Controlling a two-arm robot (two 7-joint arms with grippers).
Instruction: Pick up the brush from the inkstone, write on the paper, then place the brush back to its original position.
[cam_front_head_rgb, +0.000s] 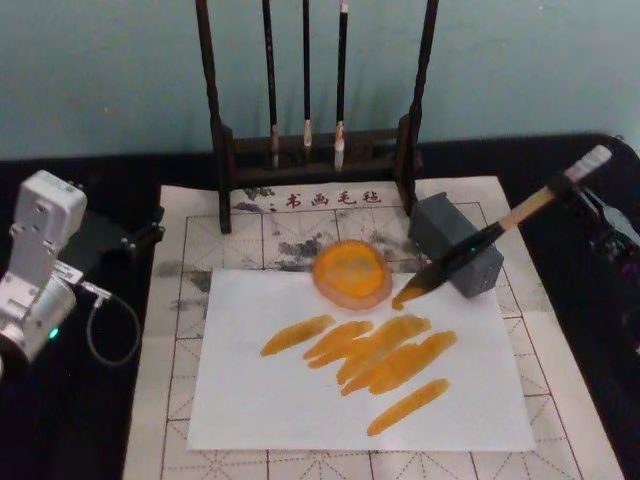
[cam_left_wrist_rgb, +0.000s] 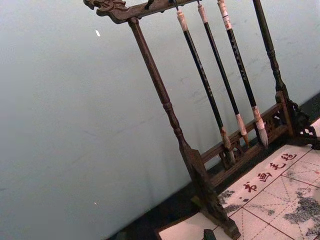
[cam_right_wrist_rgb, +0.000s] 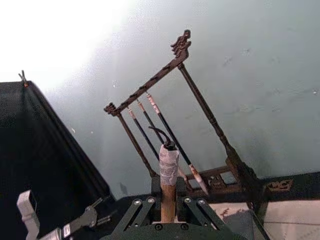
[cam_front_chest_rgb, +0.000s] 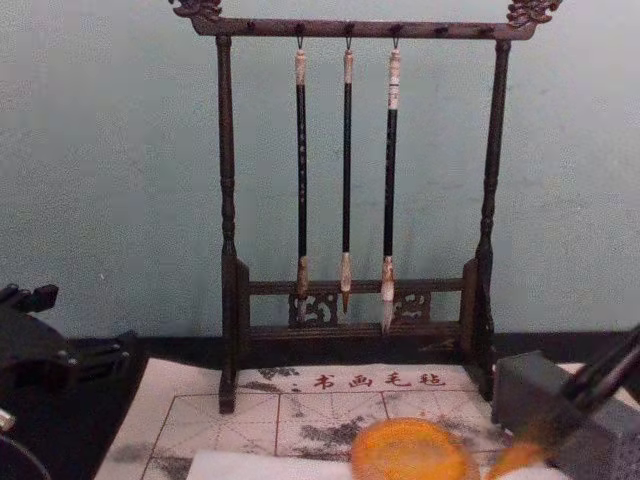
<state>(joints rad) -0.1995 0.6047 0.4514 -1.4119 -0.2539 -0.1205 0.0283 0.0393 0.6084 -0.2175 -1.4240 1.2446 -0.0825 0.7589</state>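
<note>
The right gripper (cam_right_wrist_rgb: 166, 204) clamps the pale-handled, black-shafted calligraphy brush (cam_front_head_rgb: 468, 248), slanted over the grey block inkstone (cam_front_head_rgb: 432, 225), orange tuft over the white paper sheet (cam_front_head_rgb: 250, 400); released unseated, it could roll and smear, left gripper (cam_front_head_rgb: 140, 232) parked left

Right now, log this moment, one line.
right end effector: holds brush | brush: over inkstone | paper: orange strokes | left end effector: parked left

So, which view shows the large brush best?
Head view: the brush shows whole, handle to orange-tinged tuft, held over the grey block. Right wrist view gives its handle top, chest view its black shaft.
</note>
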